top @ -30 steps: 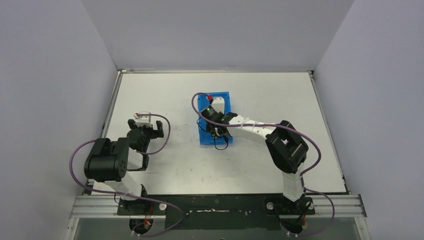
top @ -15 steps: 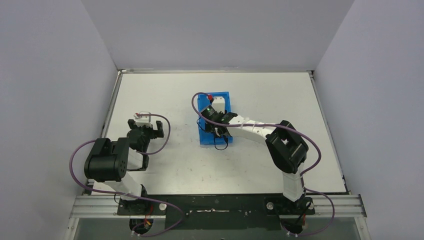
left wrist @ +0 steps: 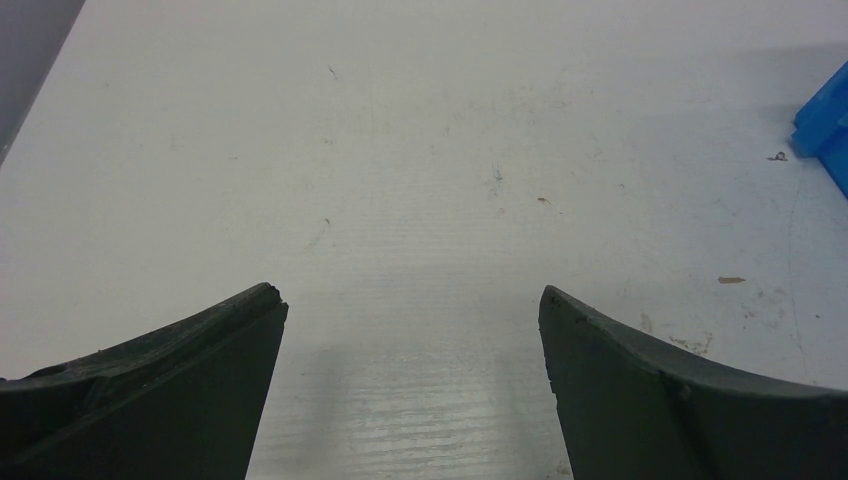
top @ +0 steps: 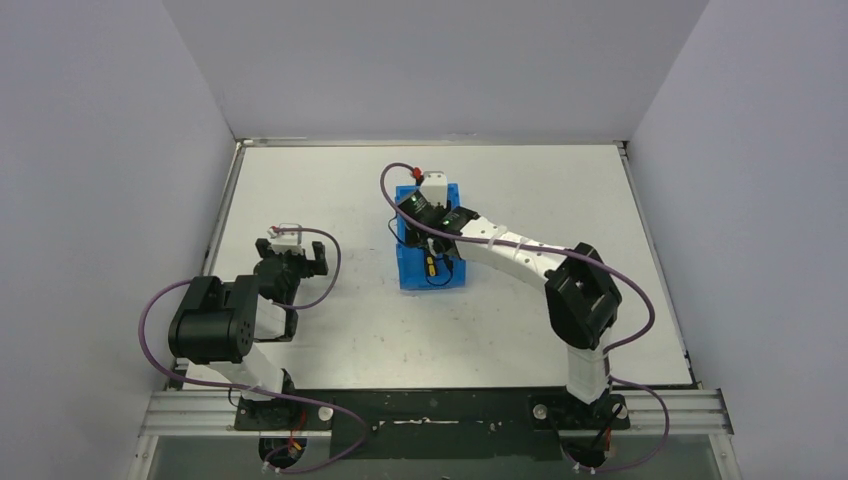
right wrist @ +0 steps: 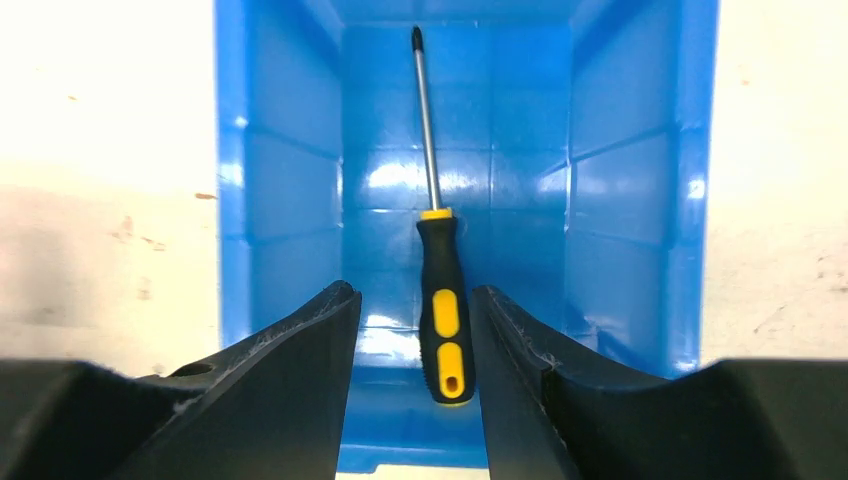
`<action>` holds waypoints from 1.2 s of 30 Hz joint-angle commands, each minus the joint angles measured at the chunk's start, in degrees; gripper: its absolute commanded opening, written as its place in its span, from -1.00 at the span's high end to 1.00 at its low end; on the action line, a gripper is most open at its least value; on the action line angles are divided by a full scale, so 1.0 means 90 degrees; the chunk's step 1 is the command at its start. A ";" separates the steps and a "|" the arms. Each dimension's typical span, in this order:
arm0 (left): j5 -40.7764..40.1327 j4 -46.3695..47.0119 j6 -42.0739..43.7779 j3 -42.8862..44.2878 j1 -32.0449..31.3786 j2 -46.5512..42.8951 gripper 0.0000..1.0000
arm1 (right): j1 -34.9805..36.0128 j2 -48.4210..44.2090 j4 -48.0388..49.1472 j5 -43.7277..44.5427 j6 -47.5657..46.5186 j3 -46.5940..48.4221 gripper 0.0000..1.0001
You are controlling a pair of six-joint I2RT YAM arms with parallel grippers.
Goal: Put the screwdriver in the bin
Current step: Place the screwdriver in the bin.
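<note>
The blue bin [top: 407,275] stands mid-table; it also shows in the right wrist view [right wrist: 640,180]. The screwdriver [right wrist: 443,300] lies flat on the bin's floor, its yellow-and-black handle near the low lip and its shaft pointing at the far wall. Its handle shows in the top view [top: 432,266]. My right gripper [right wrist: 413,295] hovers over the bin, open, with the handle seen between the fingers but not touched. In the top view the right gripper [top: 432,218] is above the bin's far half. My left gripper [left wrist: 412,300] is open and empty over bare table, at the left in the top view [top: 290,262].
A corner of the bin [left wrist: 825,120] shows at the right edge of the left wrist view. Purple cables loop around both arms. Grey walls enclose the table on three sides.
My right gripper has moved forward toward the bin's far end; the screwdriver lies in the bin. The left arm has not moved.
</note>
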 commanded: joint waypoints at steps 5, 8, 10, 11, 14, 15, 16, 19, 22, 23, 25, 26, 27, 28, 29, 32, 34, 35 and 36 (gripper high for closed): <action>-0.0014 0.0083 0.0011 0.0053 -0.0003 -0.0097 -0.94 | 0.0054 -0.0491 -0.0821 0.0287 -0.0365 0.1186 0.11; -0.0019 0.0087 0.0006 0.0053 -0.0003 -0.0095 -0.94 | 0.0052 -0.0482 -0.1057 0.0286 -0.0456 0.1508 0.11; -0.0020 0.0082 0.0005 0.0053 -0.0003 -0.0093 -0.94 | 0.0029 -0.0472 -0.1220 0.0302 -0.0514 0.1709 0.11; -0.0021 0.0082 0.0010 0.0053 -0.0003 -0.0095 -0.94 | 0.0017 -0.0472 -0.1289 0.0311 -0.0548 0.1799 0.11; -0.0014 0.0083 0.0005 0.0053 -0.0003 -0.0092 -0.94 | -0.0022 -0.0489 -0.1443 0.0317 -0.0660 0.2059 0.11; -0.0012 0.0092 0.0009 0.0053 -0.0003 -0.0095 -0.94 | -0.0042 -0.0498 -0.1475 0.0317 -0.0708 0.2140 0.11; -0.0010 0.0083 0.0005 0.0053 -0.0003 -0.0093 -0.94 | -0.0073 -0.0508 -0.1518 0.0296 -0.0737 0.2190 0.11; -0.0013 0.0084 0.0010 0.0053 -0.0003 -0.0098 -0.94 | -0.0160 -0.0558 -0.1635 0.0266 -0.0823 0.2282 0.09; -0.0015 0.0082 0.0006 0.0053 -0.0003 -0.0098 -0.94 | -0.0319 -0.0740 -0.1656 0.0256 -0.0961 0.2218 0.04; -0.0019 0.0092 0.0010 0.0053 -0.0003 -0.0090 -0.94 | -0.0374 -0.0816 -0.1647 0.0208 -0.1000 0.2167 0.03; -0.0013 0.0084 0.0011 0.0053 -0.0003 -0.0097 -0.94 | -0.0599 -0.0973 -0.1632 0.0078 -0.1065 0.2066 0.00; -0.0015 0.0084 0.0011 0.0058 -0.0003 -0.0090 -0.94 | -0.0683 -0.1066 -0.1609 0.0012 -0.1098 0.2000 -0.03; -0.0005 0.0082 0.0004 0.0053 -0.0003 -0.0087 -0.94 | -0.0767 -0.1173 -0.1599 -0.0011 -0.1146 0.1922 -0.06; -0.0007 0.0082 0.0002 0.0053 -0.0006 -0.0089 -0.94 | -0.0859 -0.1273 -0.1578 -0.0035 -0.1206 0.1829 -0.09; -0.0018 0.0082 0.0007 0.0053 -0.0003 -0.0098 -0.94 | -0.1034 -0.1455 -0.1565 -0.0054 -0.1277 0.1634 -0.10; -0.0017 0.0085 0.0004 0.0053 -0.0003 -0.0091 -0.94 | -0.1431 -0.1819 -0.1523 -0.0142 -0.1494 0.1337 -0.13; -0.0009 0.0083 0.0011 0.0053 -0.0003 -0.0092 -0.94 | -0.1696 -0.2058 -0.1458 -0.0165 -0.1698 0.1128 -0.15; -0.0010 0.0086 0.0010 0.0053 -0.0003 -0.0100 -0.94 | -0.1835 -0.2182 -0.1426 -0.0197 -0.1791 0.1018 -0.15; -0.0006 0.0083 0.0009 0.0053 -0.0003 -0.0097 -0.94 | -0.2029 -0.2300 -0.1397 -0.0272 -0.1904 0.0919 -0.16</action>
